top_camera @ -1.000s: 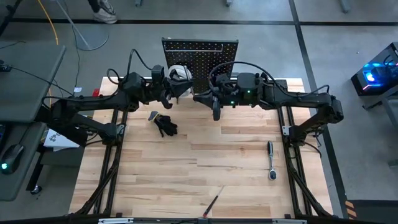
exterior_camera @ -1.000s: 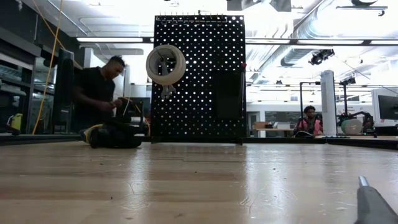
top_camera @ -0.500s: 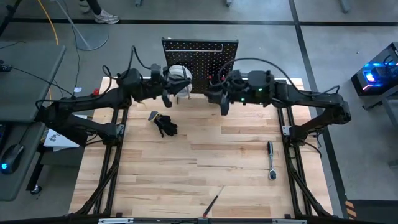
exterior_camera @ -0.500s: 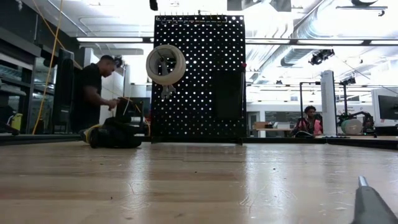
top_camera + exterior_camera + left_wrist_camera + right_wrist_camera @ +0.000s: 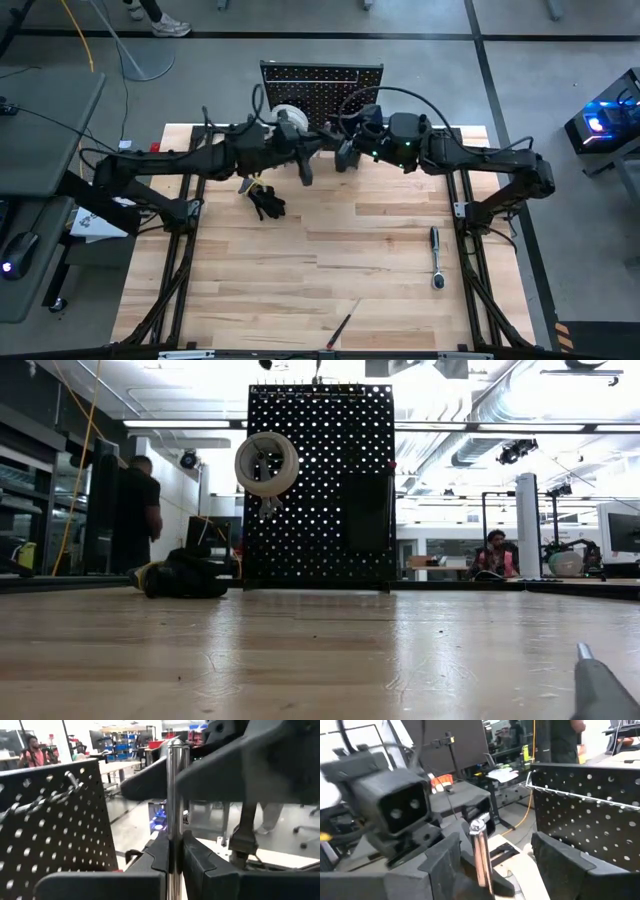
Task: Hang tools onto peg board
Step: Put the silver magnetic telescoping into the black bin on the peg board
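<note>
Steel is what my left claw [image 5: 173, 857] pinches: a slim silver shaft [image 5: 173, 795], held upright between fingers pressed tight on it. My right claw [image 5: 497, 855] stands spread, its fingers on either side of the same shaft and, as far as I can tell, apart from it. Both claws meet in the air just in front of the peg board [image 5: 320, 82], which stands upright at the far edge of the counter [image 5: 300, 290].

I judge the task to be in its early part. One white tape roll [image 5: 266, 463] hangs on the board's upper left, and a black bin [image 5: 367, 510] sits on its front. What kind of tool the shaft belongs to I cannot tell, and it is not yet hung. Left on the counter are a ratchet [image 5: 436, 258] near my right arm's base, a thin screwdriver [image 5: 341, 326] at the near edge, and a dark glove [image 5: 266, 202] under my left arm.

The counter is pale wood planks, lightly scuffed. Beyond it lies a bright workshop with a grey floor, ceiling ducts, and two people in the background, one standing [image 5: 135, 510] and one seated [image 5: 493, 552].
</note>
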Controlling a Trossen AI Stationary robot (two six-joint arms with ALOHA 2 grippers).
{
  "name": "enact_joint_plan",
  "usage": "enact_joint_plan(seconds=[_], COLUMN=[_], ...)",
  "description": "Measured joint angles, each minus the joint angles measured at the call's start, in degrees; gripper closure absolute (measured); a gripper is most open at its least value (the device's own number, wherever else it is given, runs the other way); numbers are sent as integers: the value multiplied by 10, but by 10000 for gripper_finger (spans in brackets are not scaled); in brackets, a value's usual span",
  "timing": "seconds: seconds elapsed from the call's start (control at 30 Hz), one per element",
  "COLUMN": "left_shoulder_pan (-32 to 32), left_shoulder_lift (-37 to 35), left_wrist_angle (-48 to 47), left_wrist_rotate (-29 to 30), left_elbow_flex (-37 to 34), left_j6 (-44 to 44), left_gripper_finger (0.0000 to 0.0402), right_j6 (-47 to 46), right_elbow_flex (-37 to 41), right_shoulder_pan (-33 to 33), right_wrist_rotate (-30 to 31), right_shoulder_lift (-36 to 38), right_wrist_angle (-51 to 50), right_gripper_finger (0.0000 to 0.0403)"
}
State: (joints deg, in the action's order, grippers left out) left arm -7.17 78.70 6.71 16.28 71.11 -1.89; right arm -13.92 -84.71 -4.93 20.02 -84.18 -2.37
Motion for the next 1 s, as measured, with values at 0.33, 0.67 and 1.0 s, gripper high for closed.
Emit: enact_joint_plan(seconds=[0.33, 0.67, 1.0], left_shoulder_pan=[17, 24, 26], left_shoulder_lift=[32, 30, 24], left_wrist_angle=[-25, -26, -59], left_wrist_rotate=[43, 80, 65], left_elbow_flex=[47, 47, 46], left_j6=[-29, -38, -29], left_gripper_finger=[386, 387, 293], right_j6=[9, -4, -15], right_elbow_flex=[0, 0, -1], right_shoulder_pan=[1, 13, 14], right_wrist_rotate=[40, 38, 42], right_shoulder_lift=[-2, -2, 26], right_wrist_angle=[-1, 9, 1], right_gripper_finger=[174, 382, 394])
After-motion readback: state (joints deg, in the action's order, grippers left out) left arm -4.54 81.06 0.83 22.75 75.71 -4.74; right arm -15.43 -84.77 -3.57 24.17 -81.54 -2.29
